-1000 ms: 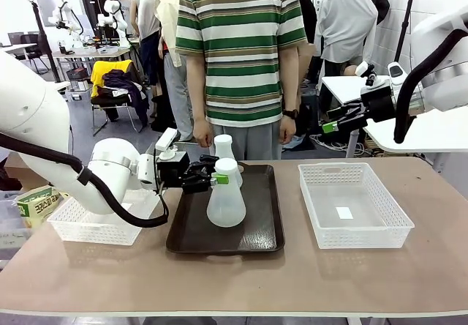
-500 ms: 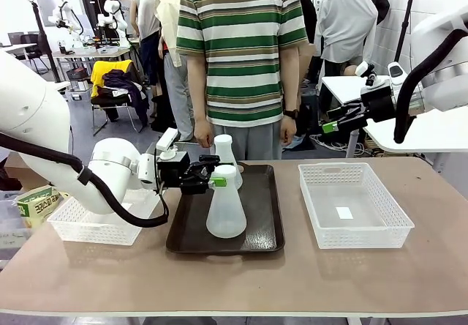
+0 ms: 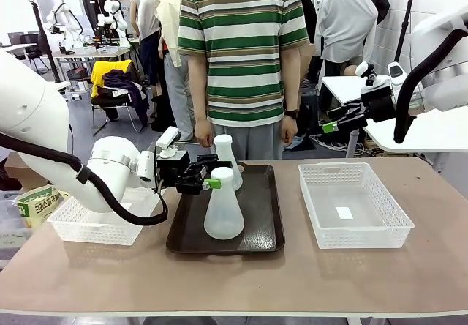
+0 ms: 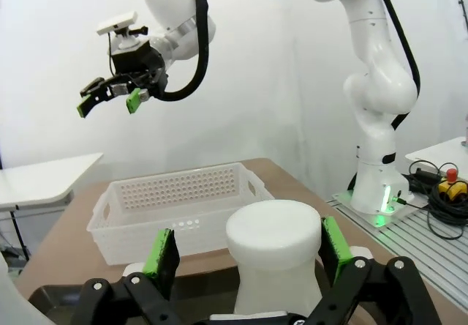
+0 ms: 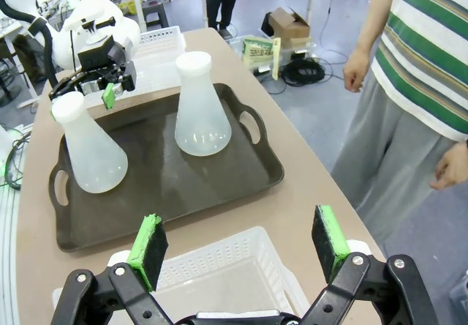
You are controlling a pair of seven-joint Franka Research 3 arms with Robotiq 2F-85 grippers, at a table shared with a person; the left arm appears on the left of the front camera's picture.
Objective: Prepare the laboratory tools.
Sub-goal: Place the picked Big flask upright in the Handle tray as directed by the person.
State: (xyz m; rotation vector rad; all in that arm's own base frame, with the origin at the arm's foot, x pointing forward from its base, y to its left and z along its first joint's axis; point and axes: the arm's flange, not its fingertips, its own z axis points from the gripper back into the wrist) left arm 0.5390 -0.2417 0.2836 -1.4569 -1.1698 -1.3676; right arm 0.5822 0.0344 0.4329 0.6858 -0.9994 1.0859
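Hiding far flask [image 3: 224,151] base: near flask [image 3: 223,206]; left claw [image 3: 207,179] open.

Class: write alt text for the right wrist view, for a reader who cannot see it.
Two milky conical flasks stand upright on a dark brown tray. The open right gripper hovers above a white basket; a person stands alongside.

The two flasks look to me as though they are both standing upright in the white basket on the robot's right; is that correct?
Not quite: both flasks, the near one and the far one, stand upright on the dark brown tray, not in the white basket. The front view shows this.
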